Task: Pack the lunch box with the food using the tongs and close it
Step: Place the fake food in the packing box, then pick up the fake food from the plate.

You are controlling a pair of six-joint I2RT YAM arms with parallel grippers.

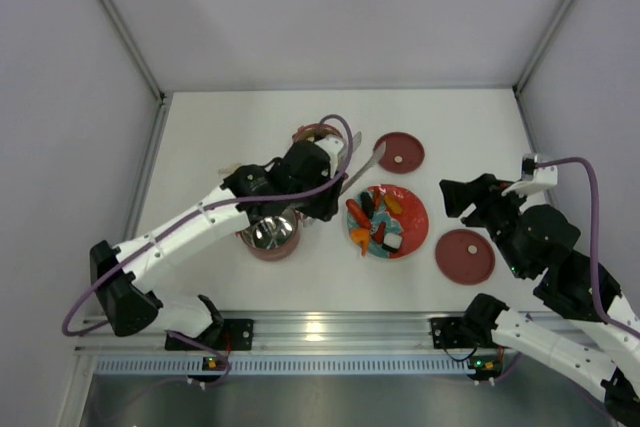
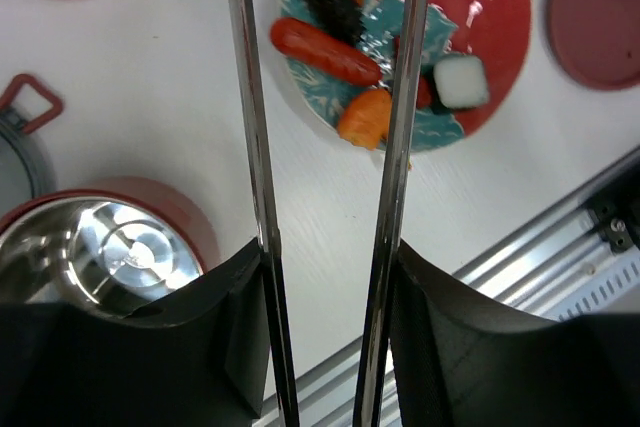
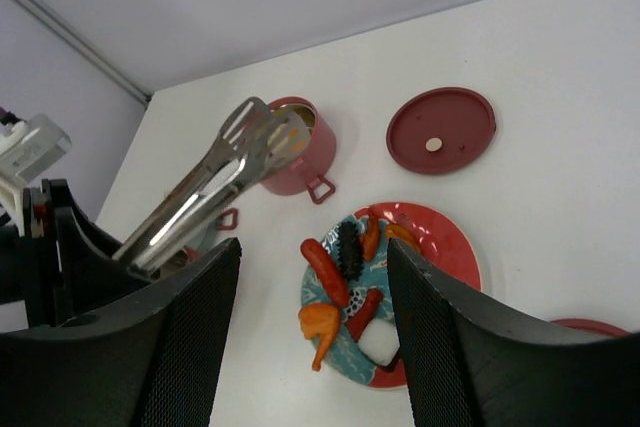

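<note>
The left tool [image 2: 325,277] holds the tongs [image 2: 250,97]: one thin arm lies against each finger, so the two arms stand a bit apart. In the top view the tongs' tips point btw. the far pot [image 1: 308,133] and one lid [image 1: 399,152], just past the plate [image 1: 420,209]. The food, incl. a sausage [image 2: 325,52], a carrot [image 2: 365,117] and a white piece [image 2: 460,82], lies on the plate at the middle of the tabletop [image 1: 220,127]. The near pot [image 1: 270,235] stands open under the left arm, w/ its steel inside showing. The second lid [image 1: 465,255] lies flat, right of the plate. The right tool [image 1: 452,197] hangs just right of the plate, fingers wide apart, w/ no thing btw. them.
</note>
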